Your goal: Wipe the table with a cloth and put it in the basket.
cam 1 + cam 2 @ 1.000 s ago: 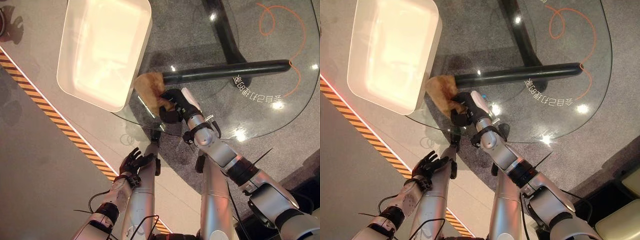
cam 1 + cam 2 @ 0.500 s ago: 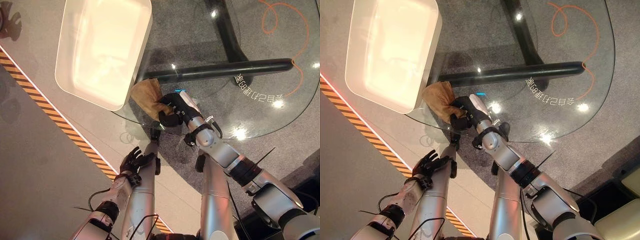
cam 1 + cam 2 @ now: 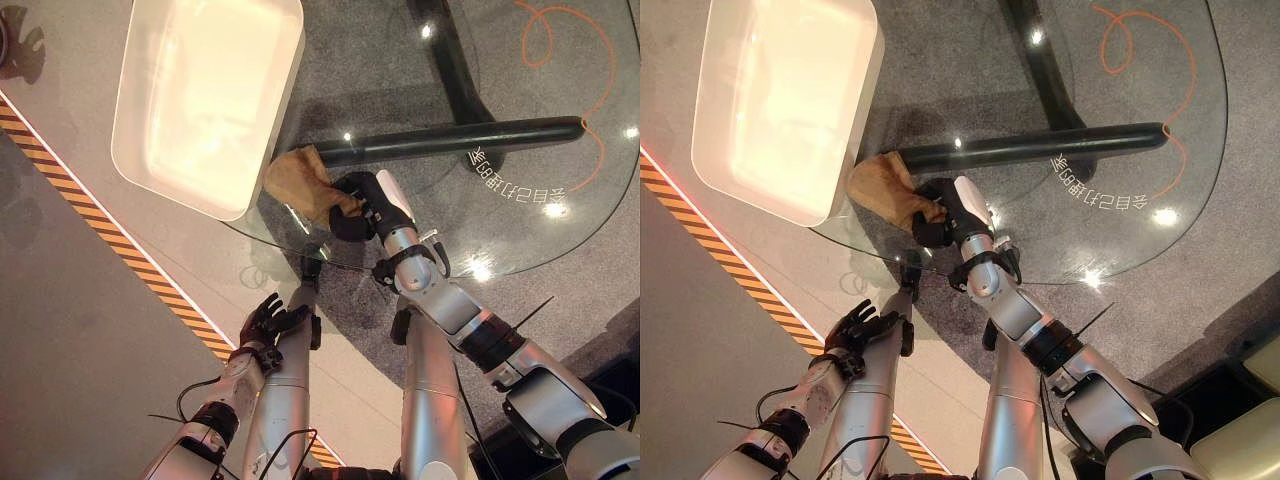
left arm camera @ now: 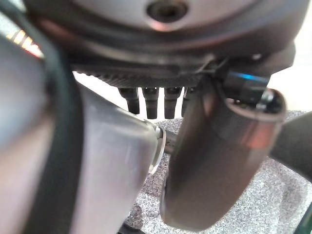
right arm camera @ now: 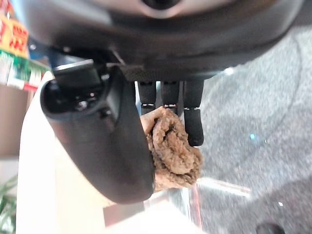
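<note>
A: Cloth, tan, fuzzy, bunched (image 3: 303,180): lies on the round clear glass table (image 3: 560,150), touching the near corner of the cream rectangular plastic basket (image 3: 140,170). Dark right hand (image 3: 362,205) sits on the cloth's edge away from the basket, fingers curled into it.

B: Left hand?

A: Left hand (image 3: 268,320) hangs below the table's near rim, well apart from the basket, fingers loosely spread, holding nothing.

B: Right eye view adds anything?

A: Same layout. Black tubular table leg (image 3: 1040,148) runs under the glass from the basket corner outward. Orange-and-black striped floor tape (image 3: 730,262) passes beside the basket.

B: Right wrist view?

A: Pile fabric wadded between thumb and fingers (image 5: 195,124); grip is closed on the cloth. Cream basket wall (image 5: 34,195) just beside it.

B: Left wrist view?

A: Fingers straight, nothing in them, grey speckled carpet (image 4: 273,195) past them.

B: Handling?

A: Looks light, soft, floppy; should slide easily on slick glass. Bunched grip at one edge seems adequate; loose end will probably trail when lifted over the basket wall.
</note>
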